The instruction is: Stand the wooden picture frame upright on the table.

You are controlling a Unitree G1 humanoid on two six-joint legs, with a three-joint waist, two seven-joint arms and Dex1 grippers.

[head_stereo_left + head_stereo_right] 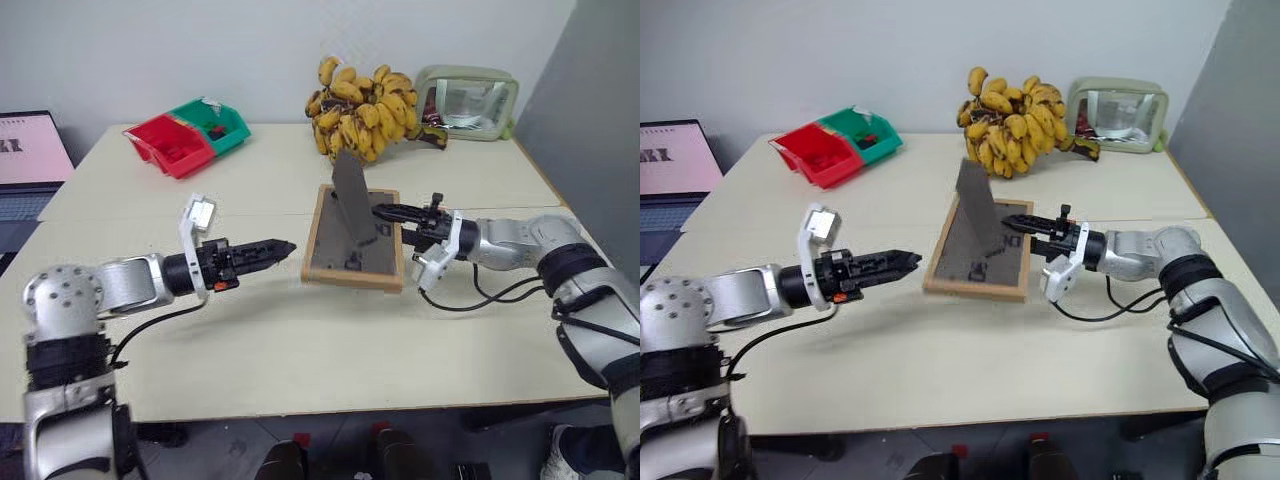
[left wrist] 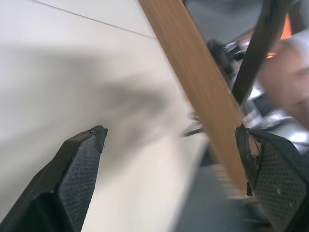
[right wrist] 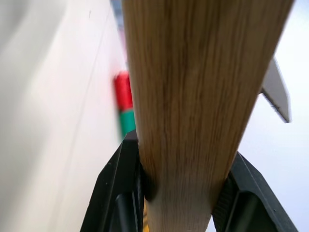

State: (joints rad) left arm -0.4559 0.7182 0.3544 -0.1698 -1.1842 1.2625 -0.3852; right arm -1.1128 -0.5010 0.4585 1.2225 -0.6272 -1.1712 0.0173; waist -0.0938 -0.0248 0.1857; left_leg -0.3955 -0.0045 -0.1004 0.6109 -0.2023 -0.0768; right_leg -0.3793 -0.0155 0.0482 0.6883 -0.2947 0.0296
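The right end effector (image 1: 384, 212) pinched the frame (image 1: 356, 240), held in the air above mid-bench with its stand raised, by its right edge, while the left end effector (image 1: 284, 246) gaped empty just beside its left edge; tilting it onto that stand seemed next.

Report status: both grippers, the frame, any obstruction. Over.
Left gripper open, clear of the wooden picture frame. Right gripper shut on the frame's right edge. Frame held in the air above the table, stand folded out. Nothing in the way.
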